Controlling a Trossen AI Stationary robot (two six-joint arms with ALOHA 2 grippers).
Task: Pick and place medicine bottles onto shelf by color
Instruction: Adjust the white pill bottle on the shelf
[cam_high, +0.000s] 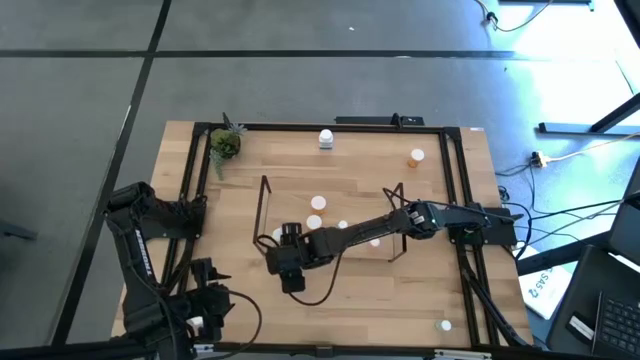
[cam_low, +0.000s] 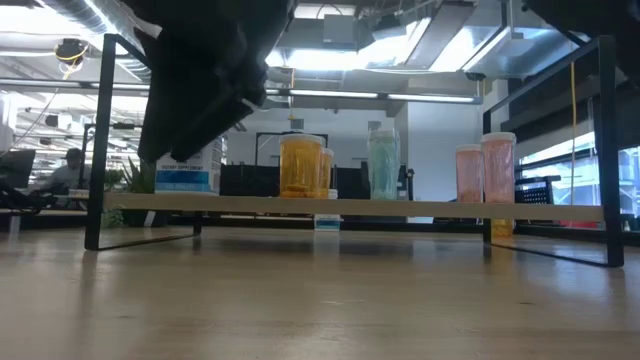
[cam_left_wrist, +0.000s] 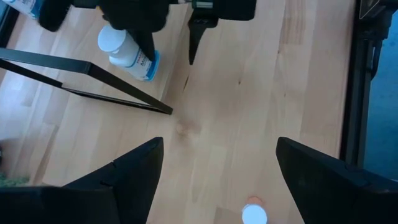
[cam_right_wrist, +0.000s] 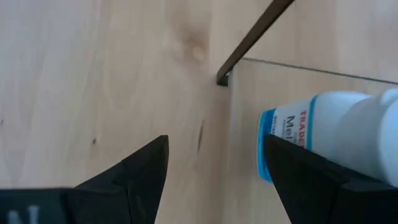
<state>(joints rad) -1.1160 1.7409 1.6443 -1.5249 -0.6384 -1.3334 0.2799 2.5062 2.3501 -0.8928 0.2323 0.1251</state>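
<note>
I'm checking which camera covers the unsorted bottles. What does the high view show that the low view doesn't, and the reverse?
Both views show bottles off the shelf: a white one and an orange one at the far edge, plus the potted plant; only the high view shows another white-capped one at the near right. Only the low view shows bottle colours on the shelf: orange, teal, pink. Both show the shelf and the right arm reaching over its left end.

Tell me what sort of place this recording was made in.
Likely an open-plan office or lab: a person at a desk far back, exposed ceiling lights, and a grey floor with cables around the wooden table.
</note>
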